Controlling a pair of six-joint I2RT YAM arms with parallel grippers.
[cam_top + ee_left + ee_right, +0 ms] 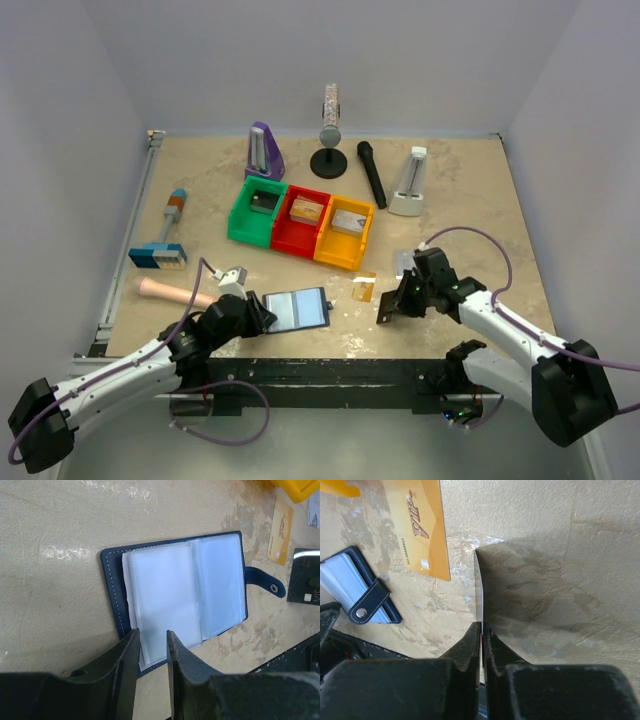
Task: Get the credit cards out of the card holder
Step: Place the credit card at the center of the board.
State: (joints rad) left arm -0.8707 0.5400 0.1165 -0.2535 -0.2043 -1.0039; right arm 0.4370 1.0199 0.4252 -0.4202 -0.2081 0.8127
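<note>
Left wrist view's edge crops the dark card (pixel 306 580).

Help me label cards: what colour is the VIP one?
Amber-yellow card, clearest in the right wrist view.

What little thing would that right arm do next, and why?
Probably lower and let go. The right gripper is shut on the dark card, held edge-on and clear of the card holder; the amber card already lies flat on the table, so laying this one beside it seems sensible.
</note>
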